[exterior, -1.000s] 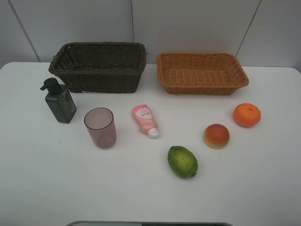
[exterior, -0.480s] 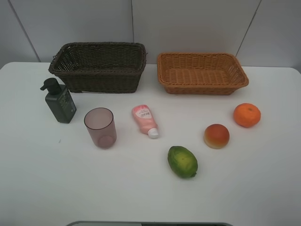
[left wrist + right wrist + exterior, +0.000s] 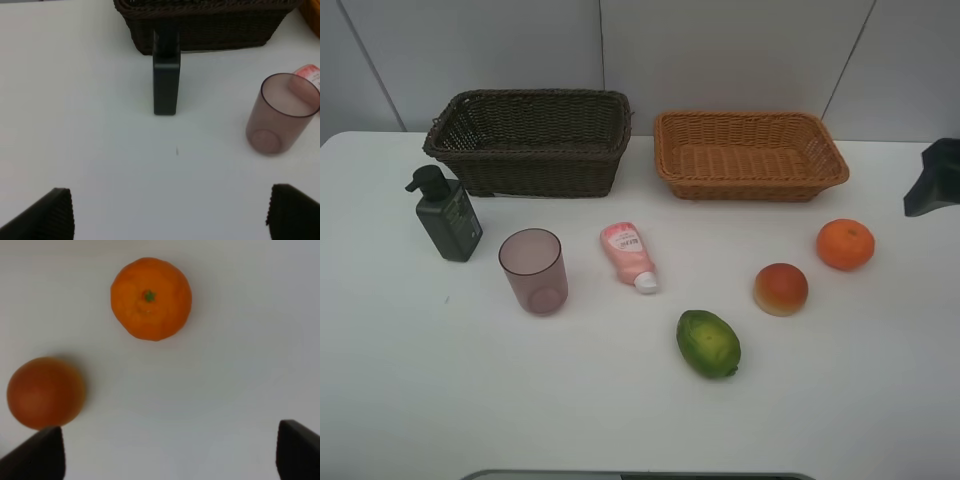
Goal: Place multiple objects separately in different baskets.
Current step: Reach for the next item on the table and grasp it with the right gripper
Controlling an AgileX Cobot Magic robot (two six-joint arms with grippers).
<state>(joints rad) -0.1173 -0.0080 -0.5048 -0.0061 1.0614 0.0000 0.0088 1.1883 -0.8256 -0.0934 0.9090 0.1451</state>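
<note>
Exterior high: label print on the pink white-capped plastic tube (image 3: 629, 255) is too small to read. Left gripper (image 3: 170, 215) and right gripper (image 3: 167, 452) gape wide, empty.

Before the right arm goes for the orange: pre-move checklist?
1. right gripper open and empty: ok.
2. round orange fruit uncovered, apart from the red-yellow peach-like fruit: ok.
3. shallow light orange-tan wicker basket has free room: ok, nothing in it.
4. deep dark brown wicker basket empty: cannot tell, its front wall hides most of the floor.
5. left gripper open, touching neither the dark green pump bottle nor the translucent mauve cup: ok.
</note>
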